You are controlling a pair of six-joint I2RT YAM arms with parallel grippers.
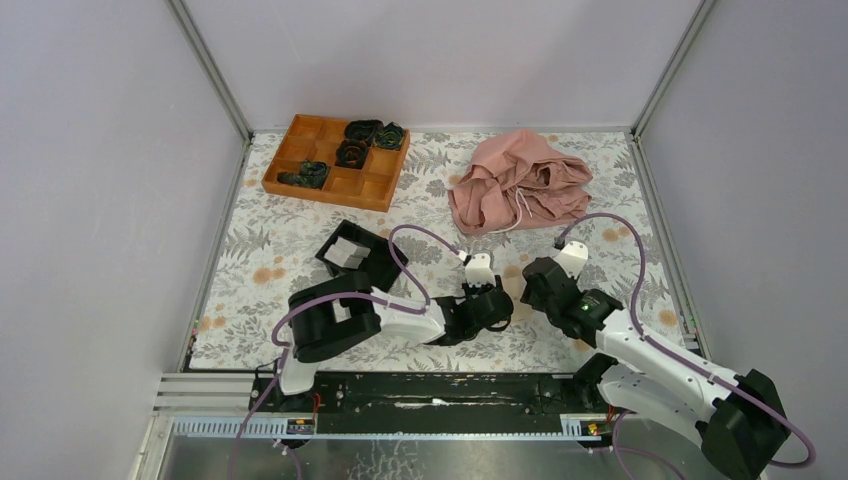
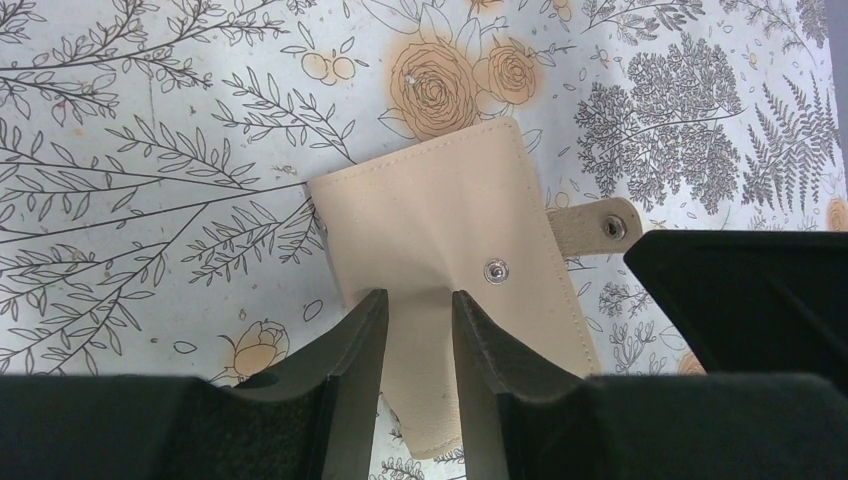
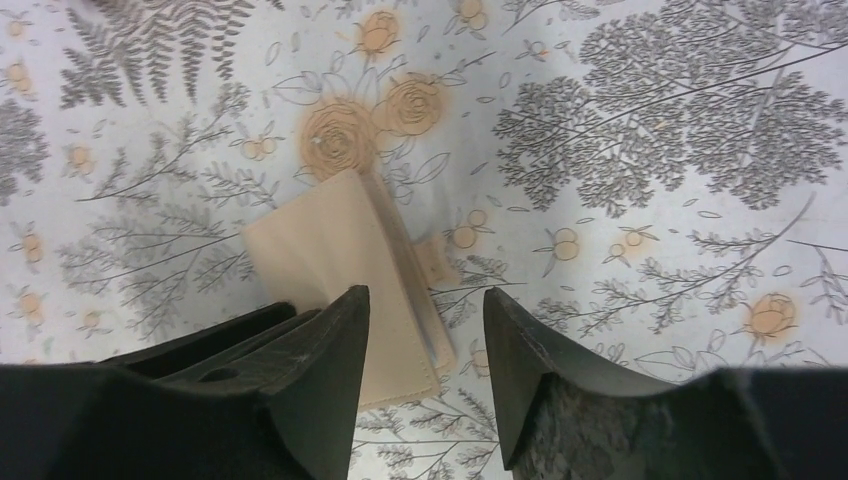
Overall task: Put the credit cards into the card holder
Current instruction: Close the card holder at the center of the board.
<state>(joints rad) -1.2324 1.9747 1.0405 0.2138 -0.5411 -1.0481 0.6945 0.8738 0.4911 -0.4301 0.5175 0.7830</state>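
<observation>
Big floral table point(image 1: 290, 250), pink cloth point(image 1: 520, 185) bunched up back right, orange tray point(image 1: 330, 192) back left, black box point(image 1: 330, 252) by the left arm. Up front in the middle, the left gripper point(image 2: 420, 297) is pressing down on the tan card holder point(image 2: 430, 220), which lies flat on the table. The right gripper point(image 3: 425, 295) hangs just beside it, jaws spread.

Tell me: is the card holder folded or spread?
Folded: the card holder shows only its tan outside; the snap strap is unfastened.
</observation>
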